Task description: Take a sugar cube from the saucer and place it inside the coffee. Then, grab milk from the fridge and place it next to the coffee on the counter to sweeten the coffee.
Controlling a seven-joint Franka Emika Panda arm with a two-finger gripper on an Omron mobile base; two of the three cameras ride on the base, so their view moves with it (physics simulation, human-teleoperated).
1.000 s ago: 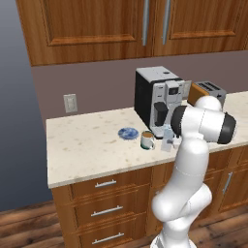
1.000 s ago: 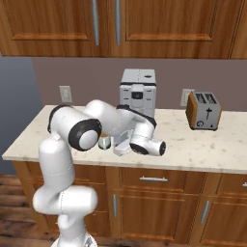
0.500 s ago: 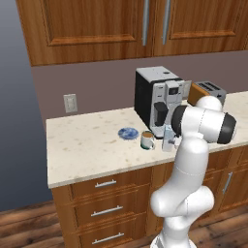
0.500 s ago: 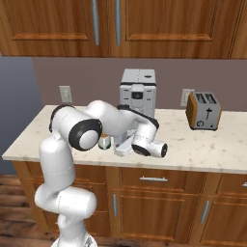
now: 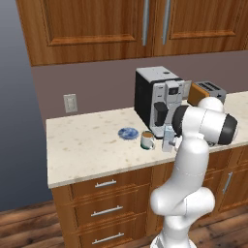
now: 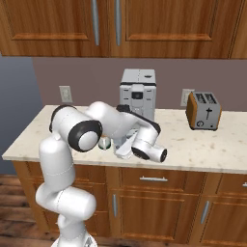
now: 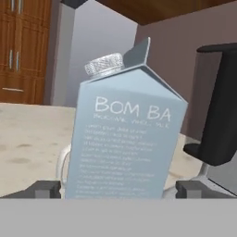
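The milk [image 7: 121, 139], a pale blue-grey carton with a gabled top and a silver cap, stands upright on the beige counter [image 5: 87, 150]. It is just right of the coffee [image 5: 147, 140], a whitish mug. My gripper [image 7: 118, 189] is open. Its fingertips [image 7: 44, 189] flank the carton's base with a small gap on each side. The mug's handle peeks out behind the carton in the hand view. The blue saucer [image 5: 128, 132] lies left of the mug. The sugar cube is hidden and the fridge is out of view.
A black-and-silver coffee machine [image 5: 157, 99] stands right behind the mug and carton. A toaster [image 6: 203, 111] sits further right on the counter. Wooden cabinets hang above, and drawers [image 5: 104, 184] with silver handles run below the counter's edge.
The jaws have spread apart, letting go of the milk carton, which stays standing on the counter. The arm has barely moved.
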